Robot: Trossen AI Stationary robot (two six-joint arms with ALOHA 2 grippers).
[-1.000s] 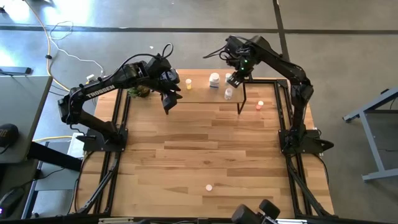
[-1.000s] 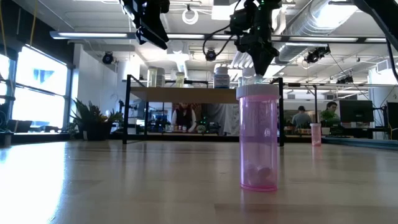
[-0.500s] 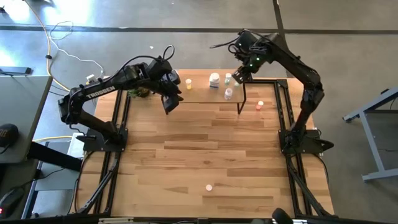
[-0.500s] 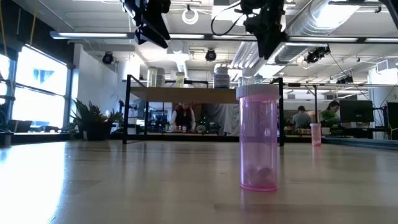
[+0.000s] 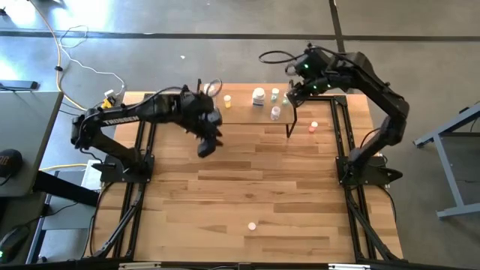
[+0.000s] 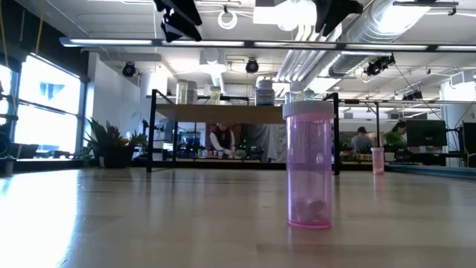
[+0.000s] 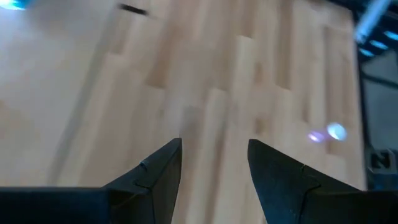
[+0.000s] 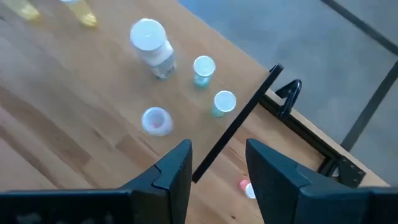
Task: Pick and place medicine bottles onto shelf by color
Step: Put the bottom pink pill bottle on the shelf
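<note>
Eight medicine bottles can be counted. Six stand on the shelf, a low light-wood board on thin black legs at 12 o'clock on the bench. The right wrist view shows them best:
- One white bottle, larger than the rest, with a broad white cap.
- A green bottle and a second green bottle, small, close together and not touching.
- A pale pink-tinted bottle, standing apart nearer the shelf's front edge.
- A yellow bottle and a second yellow bottle toward the shelf's other end, both blurred.

Two bottles stand on the bench itself. A small red-orange bottle is at 2 o'clock, just past the shelf's right leg. A pink bottle stands alone at 6 o'clock near the front edge. It is upright and see-through, with a white cap and a few pale pills at the bottom.

There are two arms. The left gripper hangs over bare bench at about 10 o'clock, in front of the shelf's left end. Its jaws are parted with nothing between them. The right gripper is above the shelf's right end at about 1 o'clock. Its jaws are likewise apart and empty.
</note>
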